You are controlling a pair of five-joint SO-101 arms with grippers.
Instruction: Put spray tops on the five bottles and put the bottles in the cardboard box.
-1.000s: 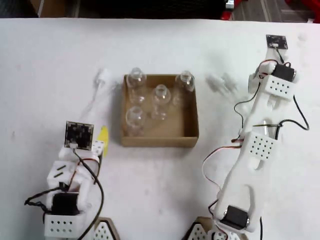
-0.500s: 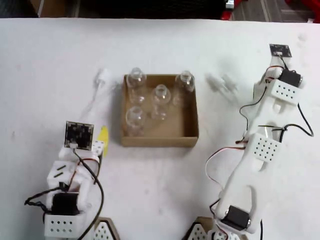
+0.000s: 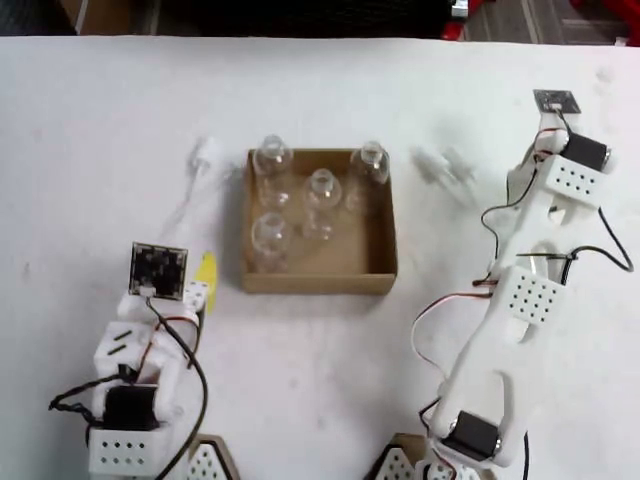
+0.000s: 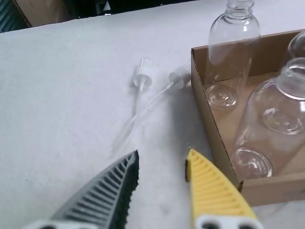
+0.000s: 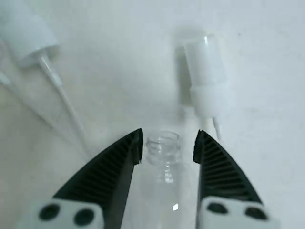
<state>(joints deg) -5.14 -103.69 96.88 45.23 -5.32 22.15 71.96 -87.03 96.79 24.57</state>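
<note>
White table (image 3: 100, 100) carries one cardboard box (image 3: 320, 283) with four clear, uncapped bottles (image 3: 272, 160) standing inside, two spray tops (image 4: 143, 76) lying just beside the box, and three more on the table beneath the right gripper (image 5: 167, 138). Its jaws are open around a fifth bottle (image 5: 163, 149), whose open neck pokes out between the tips. Near a box corner the left gripper (image 4: 162, 153) hangs with jaws moderately apart over bare table.

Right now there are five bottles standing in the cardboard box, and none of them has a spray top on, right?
Not quite. The high view shows four bottles in the cardboard box, not five. The fifth bottle is between the right gripper's jaws, away from the box. The rest is right: none of them has a spray top on.
</note>
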